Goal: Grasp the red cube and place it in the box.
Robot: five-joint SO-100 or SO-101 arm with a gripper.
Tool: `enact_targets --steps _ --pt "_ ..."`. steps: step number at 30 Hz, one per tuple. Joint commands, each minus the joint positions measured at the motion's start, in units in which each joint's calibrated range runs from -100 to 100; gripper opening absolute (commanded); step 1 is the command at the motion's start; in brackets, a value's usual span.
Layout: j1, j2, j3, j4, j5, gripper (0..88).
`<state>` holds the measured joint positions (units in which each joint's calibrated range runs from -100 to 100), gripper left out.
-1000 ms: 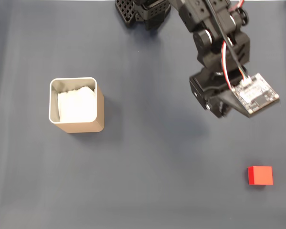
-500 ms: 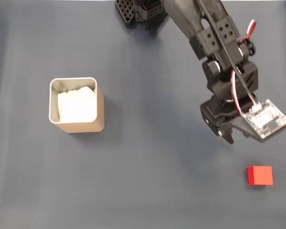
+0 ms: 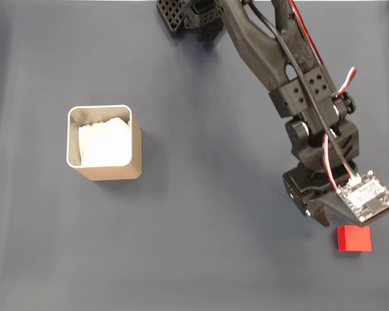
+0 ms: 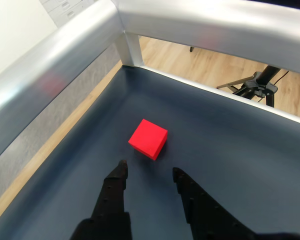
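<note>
The small red cube lies on the dark mat at the lower right of the fixed view; the wrist view shows the cube just ahead of my fingertips. My gripper is open, its black fingers spread with nothing between them, a short way short of the cube. From above, my gripper hangs just up and left of the cube, partly under the wrist camera board. The tan box with a white lining stands upright far to the left.
The arm's base sits at the top edge of the fixed view. In the wrist view a silver rail runs around the mat's edge near the cube, with a tripod on the wooden floor beyond.
My arm has stretched down and to the right over the last second, bringing the gripper from mid-right of the mat to just beside the red cube. Cube and box stayed put.
</note>
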<state>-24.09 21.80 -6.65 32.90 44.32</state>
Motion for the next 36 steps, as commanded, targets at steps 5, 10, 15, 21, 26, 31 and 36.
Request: enact_targets --steps 5,10,15,21,26,31,36 --pt "0.7 5.68 -11.13 -0.36 -1.03 27.6" --pt "0.98 10.44 -17.05 -0.52 -0.59 28.6" --pt "1.05 13.72 -19.97 -0.77 -0.15 29.4" --pt "0.91 16.32 -21.25 -0.85 0.2 30.6" --pt "0.77 17.71 -21.25 -0.93 0.54 32.2" --pt "0.62 18.74 -21.25 -0.93 0.73 32.5" --pt "0.48 19.35 -21.25 -1.02 0.78 32.5"
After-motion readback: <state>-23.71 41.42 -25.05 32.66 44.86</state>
